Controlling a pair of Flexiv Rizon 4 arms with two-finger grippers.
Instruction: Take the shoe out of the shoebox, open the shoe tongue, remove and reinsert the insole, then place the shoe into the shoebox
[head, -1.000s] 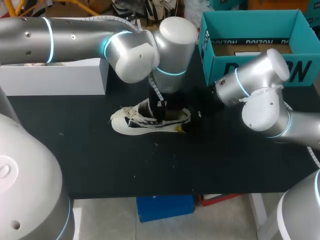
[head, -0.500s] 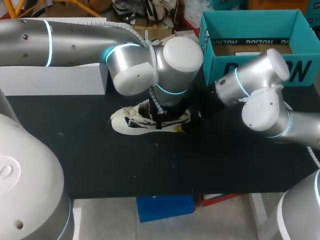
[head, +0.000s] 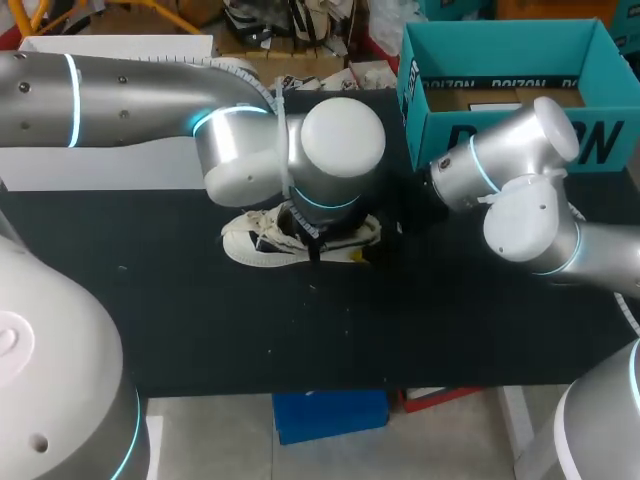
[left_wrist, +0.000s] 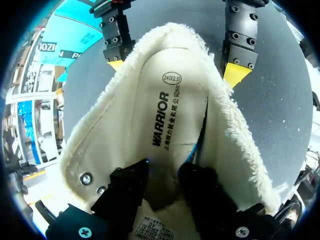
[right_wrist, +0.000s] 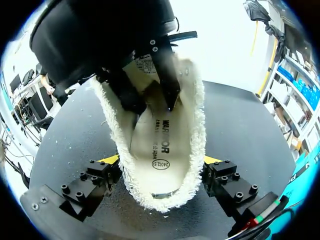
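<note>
Fleece-lined shoe (head: 250, 245) sits upright on the black counter (head: 450, 320) | head view mostly hides both jaws, wrist views show them | right jaws clasp the heel from both sides | left jaws, part open, hover over the insole (left_wrist: 167, 105) front inside | left arm (head: 150, 100) bends down over the shoe

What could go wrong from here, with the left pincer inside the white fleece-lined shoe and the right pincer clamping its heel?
1. The left pincer reaches deep inside the white fleece-lined shoe, over the cream printed insole; an upward pull might lift the whole shoe instead of the insole.
2. The right pincer grips only the soft heel edge from both sides, so the shoe could slip or twist free.
</note>
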